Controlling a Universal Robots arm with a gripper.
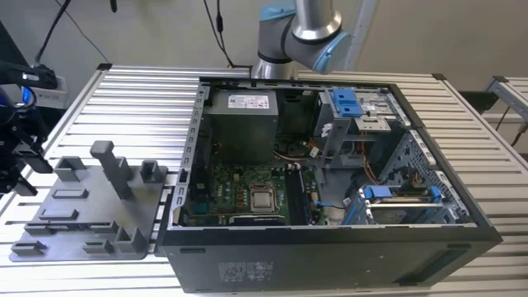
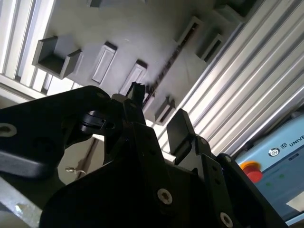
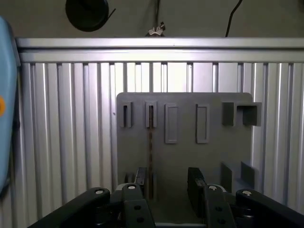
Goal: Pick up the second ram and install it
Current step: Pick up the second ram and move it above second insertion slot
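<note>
The second ram (image 3: 150,142) stands on edge in a slot of the grey holder tray (image 3: 185,161), seen as a thin dark strip. In the second wrist view the second ram (image 2: 166,66) runs as a thin line across the tray (image 2: 142,33). My gripper (image 3: 168,183) hovers over the tray, open, with the stick's near end just inside one finger (image 3: 141,176) and apart from the other. Nothing is held between the fingers (image 2: 178,126). In the exterior view the gripper (image 1: 21,161) hangs at the far left, beside the tray (image 1: 83,210).
An open computer case (image 1: 330,247) lies on the slatted aluminium table (image 1: 140,93), to the exterior view's right of the tray. Its motherboard (image 1: 247,192) shows a processor socket and dark memory slots (image 1: 295,195). The tray carries upright posts (image 1: 111,167). A pale blue box (image 2: 280,156) sits beyond the table.
</note>
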